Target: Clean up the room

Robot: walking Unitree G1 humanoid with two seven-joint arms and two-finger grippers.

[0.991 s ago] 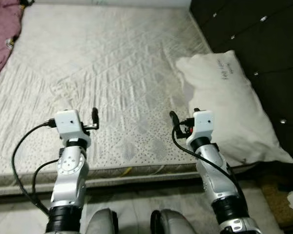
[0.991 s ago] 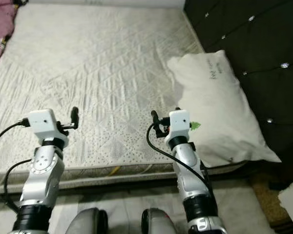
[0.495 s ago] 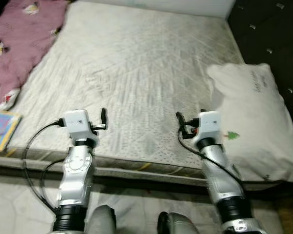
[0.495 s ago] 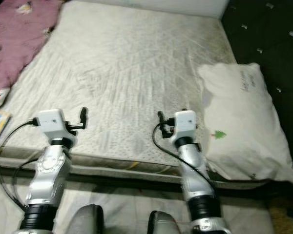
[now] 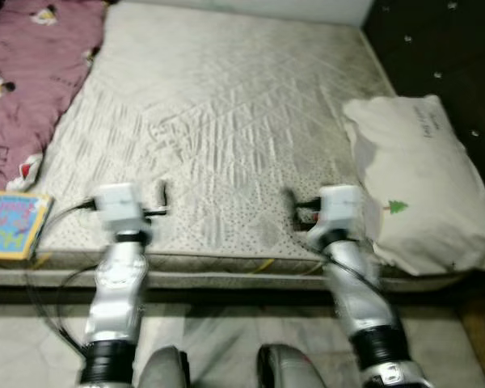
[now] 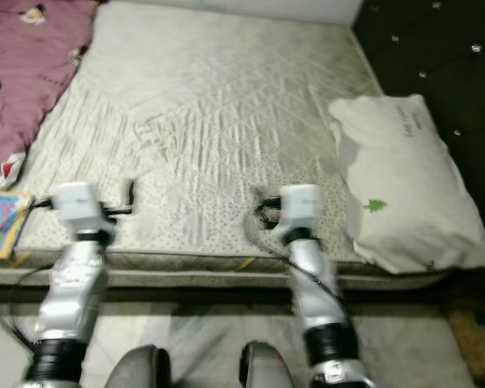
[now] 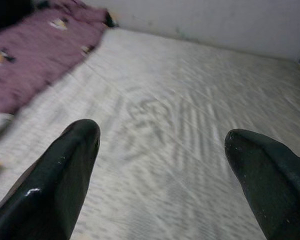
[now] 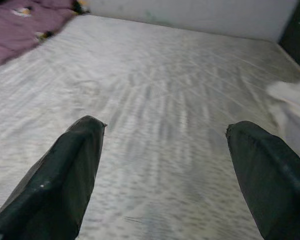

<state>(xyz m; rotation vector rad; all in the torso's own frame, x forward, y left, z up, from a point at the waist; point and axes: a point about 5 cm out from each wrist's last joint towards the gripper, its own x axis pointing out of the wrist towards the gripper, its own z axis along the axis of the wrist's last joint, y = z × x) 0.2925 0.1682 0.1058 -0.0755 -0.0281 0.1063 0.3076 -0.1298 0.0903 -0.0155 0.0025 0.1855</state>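
Apparently choosing a target, both tools, left tool (image 7: 160,165) and right tool (image 8: 165,165), hung open over the mattress (image 5: 226,121); the book (image 5: 12,225) at its edge deserved a steady, unhurried reach.

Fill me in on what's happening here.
The robot stands at the edge of a bare quilted mattress, both arms raised over its near side. The left gripper and right gripper are open and hold nothing. A white pillow lies on the mattress to its right, a purple blanket to its left, and a colourful book sits at the near left corner.
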